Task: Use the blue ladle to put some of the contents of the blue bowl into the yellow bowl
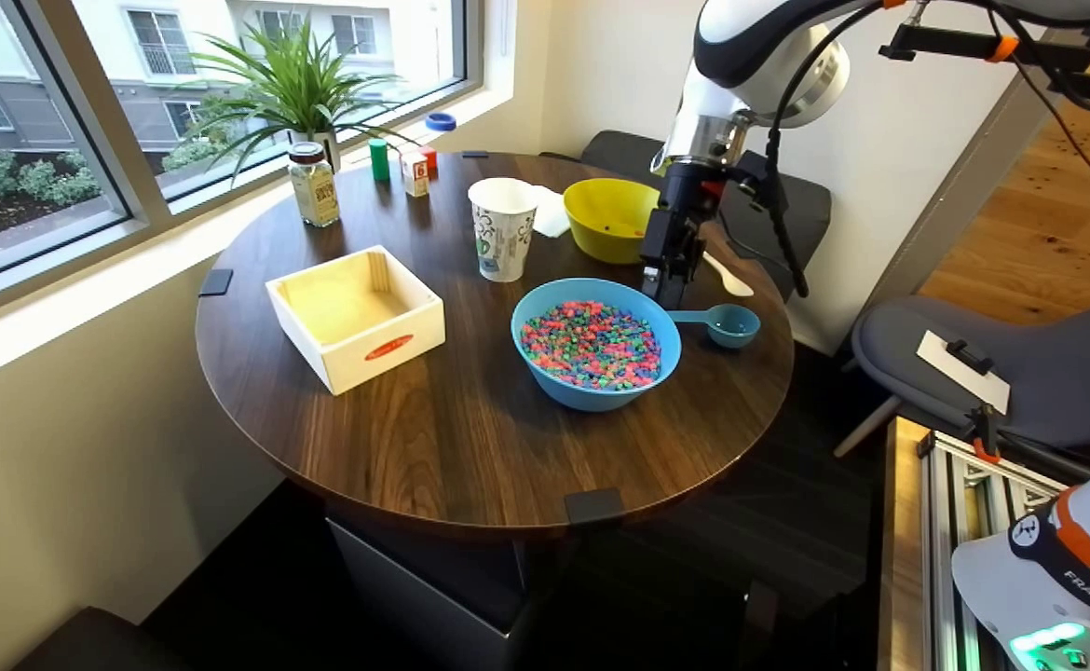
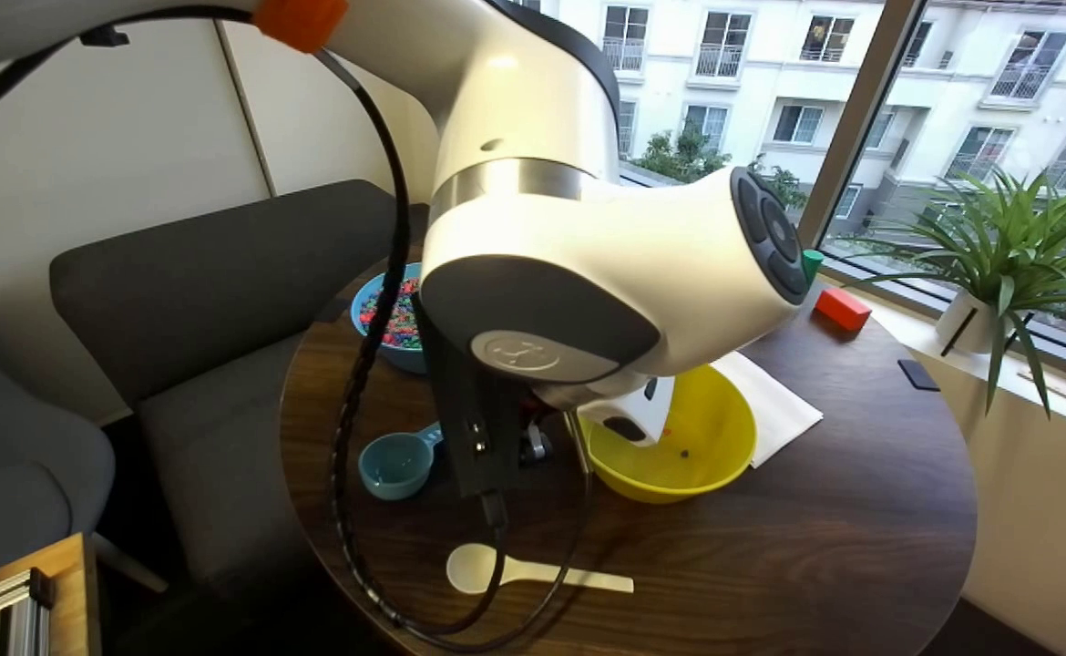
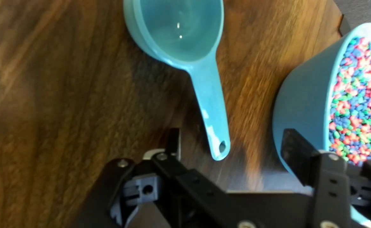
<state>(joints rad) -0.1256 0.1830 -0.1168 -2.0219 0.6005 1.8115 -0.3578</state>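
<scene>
Dark wood grain covers the round worktop [image 1: 415,429]. Closest to the wrist camera, the tool [image 3: 234,148] stands with its jaws spread apart, holding nothing. Between them, as that view shows it, is the holed end of the blue ladle [image 3: 203,72], which lies on the wood; whether the fingers [image 3: 295,155] sit low enough to take the handle, I cannot tell. Just beside it stands the blue bowl [image 3: 299,104], well filled with the contents [image 1: 592,345], tiny pink, green and blue bits. Farther back is the yellow bowl [image 1: 601,244], a few specks [image 2: 684,453] inside.

A shallow hold looks like the main danger: pinching only the slim tip would probably let the ladle pivot once loaded. One finger overlaps the blue bowl's wall in the wrist view, so a sideways drift could knock it and spill bits. Tilting on the way across could scatter more.

As for lettering, in an exterior view the robot base [image 1: 1020,582] reads "FRANKA", the rest cut off. Beyond, the red oval label [image 1: 388,347] on the wooden box [image 1: 359,365] is too small to read; the paper cup [image 1: 502,233] bears dark scrollwork; the print on the jar [image 1: 314,186] is illegible; a small carton [image 1: 415,175] seems to show a "6".
</scene>
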